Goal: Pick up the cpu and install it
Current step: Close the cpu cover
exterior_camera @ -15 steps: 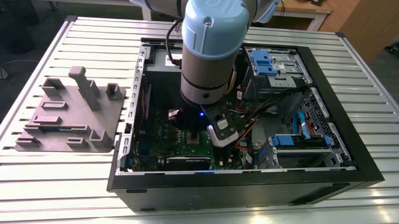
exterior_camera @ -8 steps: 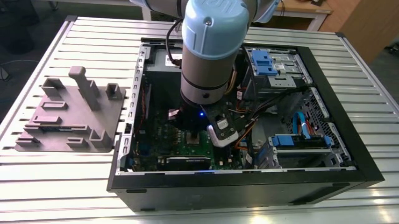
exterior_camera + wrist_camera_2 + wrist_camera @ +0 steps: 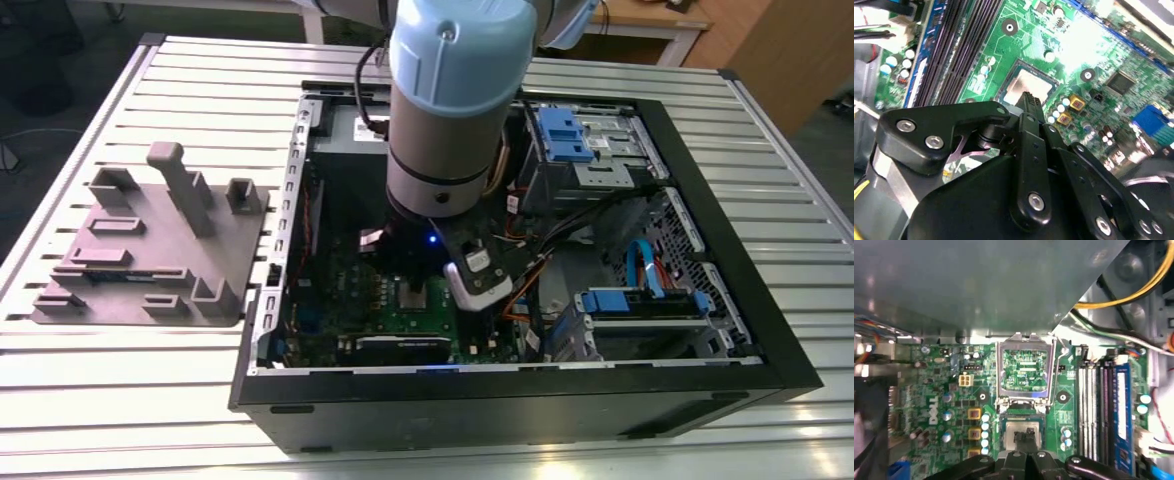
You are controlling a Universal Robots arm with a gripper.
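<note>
One cpu (image 3: 1024, 432), silver top, lies in the socket (image 3: 1024, 405) on the green board (image 3: 944, 400), hinged frame (image 3: 1024, 367) standing open above it. Claw (image 3: 1026, 436) directly over the chip, fingertips close together at its centre; they do not grip it. Advice: keep it level and square with the socket, no sideways drag, no pressing.
</note>
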